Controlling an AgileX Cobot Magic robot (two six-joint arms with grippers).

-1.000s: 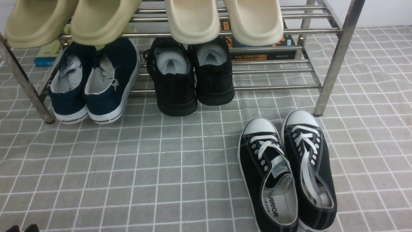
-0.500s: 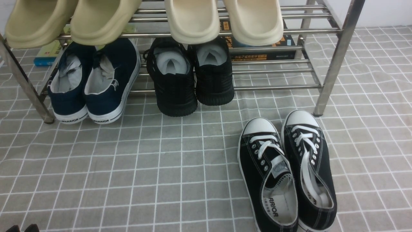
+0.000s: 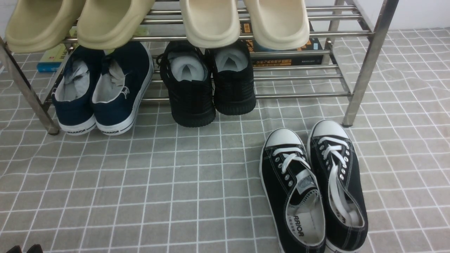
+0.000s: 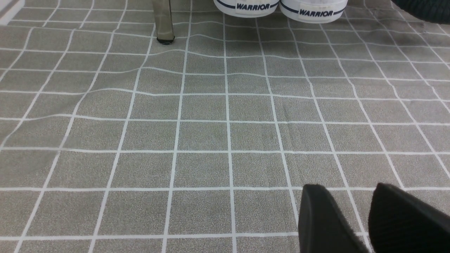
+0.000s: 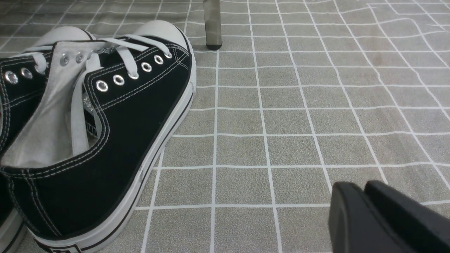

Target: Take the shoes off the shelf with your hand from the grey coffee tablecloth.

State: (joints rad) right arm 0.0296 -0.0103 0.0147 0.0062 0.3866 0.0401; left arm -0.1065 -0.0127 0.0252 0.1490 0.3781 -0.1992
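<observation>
The pair of black canvas shoes (image 3: 313, 186) with white laces and toe caps stands on the grey coffee tablecloth (image 3: 168, 175), toes toward the shelf (image 3: 365, 66), just in front of its right leg. In the right wrist view one shoe (image 5: 105, 140) lies beside my right gripper (image 5: 358, 186), which is shut, empty and apart from it, low over the cloth. My left gripper (image 4: 349, 188) is open a little with cloth showing between its fingers, empty, over bare cloth; its dark tips barely show at the front view's bottom left corner (image 3: 21, 249).
On the shelf's lower tier sit navy sneakers (image 3: 102, 88) and all-black knit sneakers (image 3: 211, 84); beige slippers (image 3: 211, 21) sit on the upper tier. Books (image 3: 284, 52) lie behind. The shelf leg shows in the left wrist view (image 4: 163, 21) and the right wrist view (image 5: 212, 24).
</observation>
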